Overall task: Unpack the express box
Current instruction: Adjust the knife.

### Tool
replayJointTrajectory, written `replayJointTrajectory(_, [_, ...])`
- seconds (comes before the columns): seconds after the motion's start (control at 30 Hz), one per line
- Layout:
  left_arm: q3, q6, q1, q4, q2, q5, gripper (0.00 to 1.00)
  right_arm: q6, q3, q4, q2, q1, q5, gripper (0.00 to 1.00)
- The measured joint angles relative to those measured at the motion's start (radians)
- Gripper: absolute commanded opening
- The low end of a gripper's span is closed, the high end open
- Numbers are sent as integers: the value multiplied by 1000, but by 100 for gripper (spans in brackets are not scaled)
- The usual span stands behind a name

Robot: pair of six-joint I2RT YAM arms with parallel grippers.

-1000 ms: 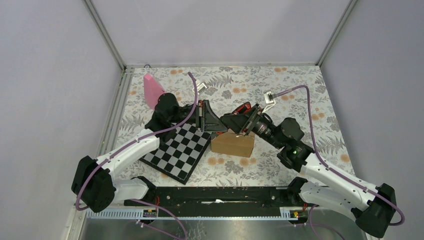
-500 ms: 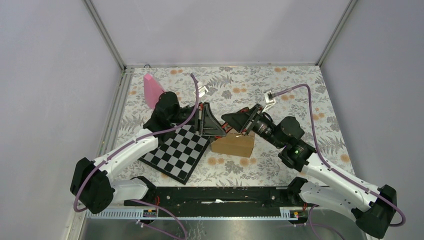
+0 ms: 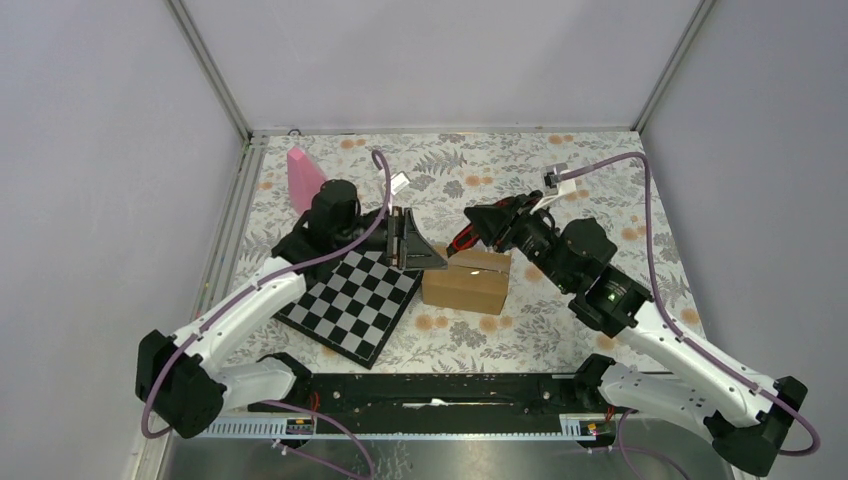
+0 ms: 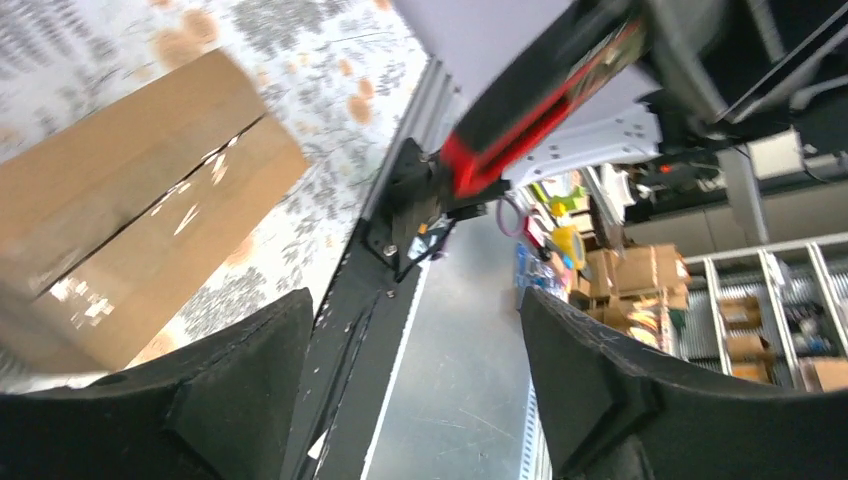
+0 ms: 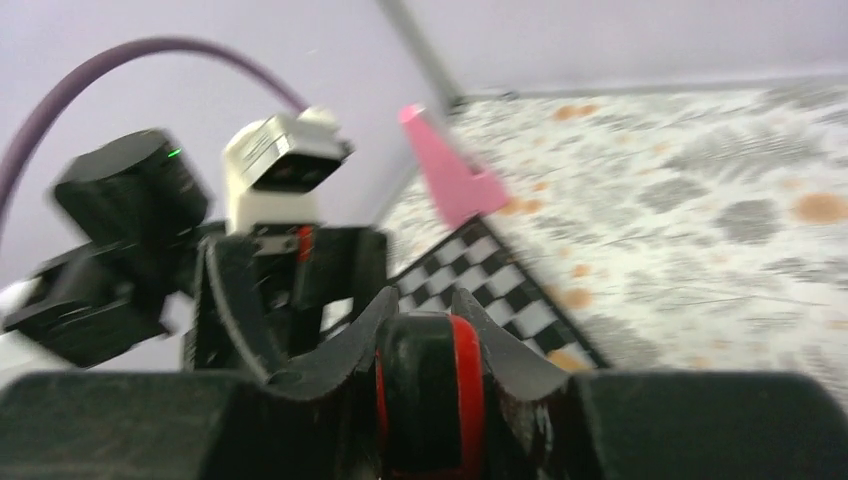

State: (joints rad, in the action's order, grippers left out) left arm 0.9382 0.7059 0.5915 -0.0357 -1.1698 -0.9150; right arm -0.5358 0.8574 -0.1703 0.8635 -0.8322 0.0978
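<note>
The express box (image 3: 466,283) is a small brown carton on the floral cloth, its top flaps lying flat with a dark seam between them; in the left wrist view the express box (image 4: 120,200) fills the upper left. My left gripper (image 3: 418,250) (image 4: 415,370) stands open at the box's left end, with nothing between its fingers. Just behind the box, my right gripper (image 3: 482,222) (image 5: 425,305) is shut on a red and black tool (image 5: 435,385), which also shows as the tool (image 4: 540,110) above the box in the left wrist view.
A black and white chessboard (image 3: 352,300) lies left of the box, under the left arm. A pink cone-like object (image 3: 303,178) stands at the back left. Metal frame rails (image 3: 230,220) and grey walls bound the cloth.
My left gripper has opened and drawn back a little to the left. My right gripper has closed on the red and black tool and moved back from over the box.
</note>
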Motion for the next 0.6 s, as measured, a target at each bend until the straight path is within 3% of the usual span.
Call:
replayJointTrajectory(0.2, [17,-81,-3,-264,36,181,66,212,55,112,33,0,277,0])
replayJointTrajectory(0.37, [0,-101,16,-394,36,270,53,389,41,110,91,0,465,0])
replayJointTrajectory(0.6, [-103,-47,115,-425,-5,374,42,577,1,-6,210,53,513,0])
